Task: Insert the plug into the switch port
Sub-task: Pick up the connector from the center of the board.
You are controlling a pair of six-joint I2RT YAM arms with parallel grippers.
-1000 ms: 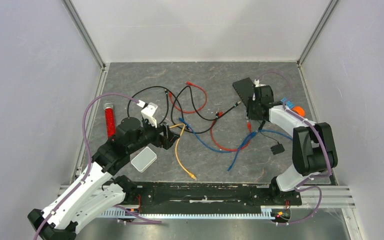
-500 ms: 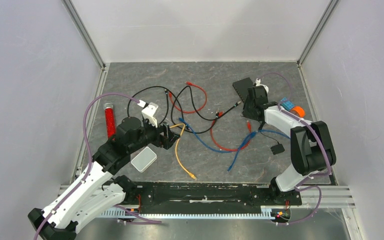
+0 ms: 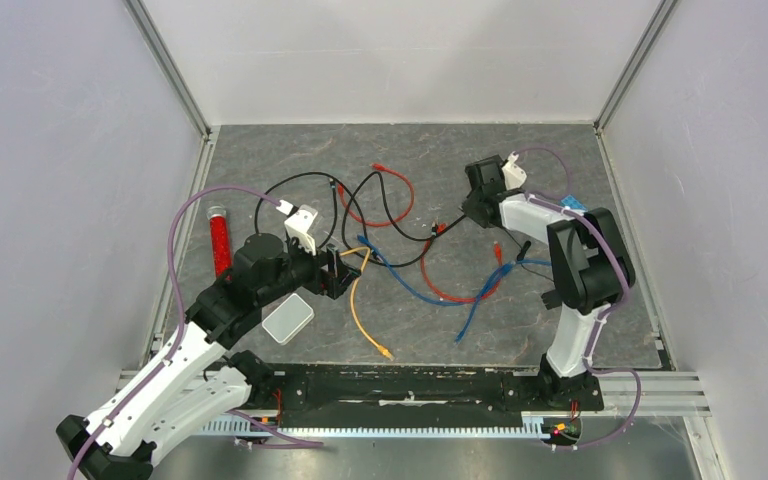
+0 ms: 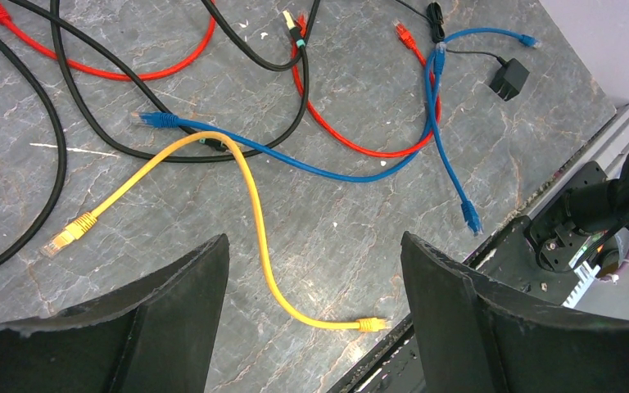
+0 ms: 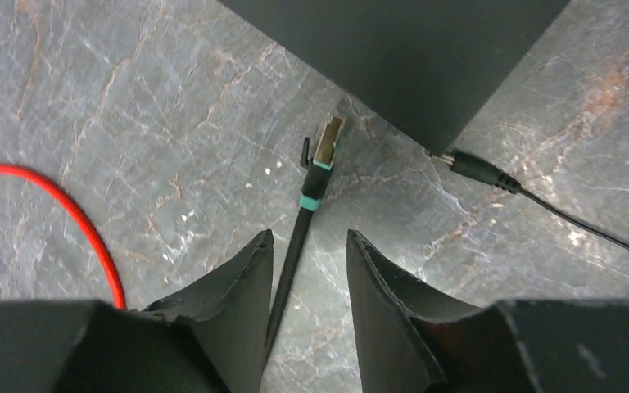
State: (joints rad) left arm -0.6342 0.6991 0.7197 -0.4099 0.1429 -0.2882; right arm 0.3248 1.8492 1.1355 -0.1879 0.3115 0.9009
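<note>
Right wrist view: the switch (image 5: 409, 57) is just a black slab cut off by the top edge, with no ports visible. The plug (image 5: 325, 146) lies on the table (image 5: 131, 123) just short of its corner. Its black cable (image 5: 291, 262) runs back between the right gripper (image 5: 309, 239) jaws, which are partly spread and not squeezing it. From above, that gripper hides most of the switch; a second ago it sat further right. The left gripper (image 4: 313, 241) hangs wide open over the yellow cable (image 4: 250, 196), unmoved.
</note>
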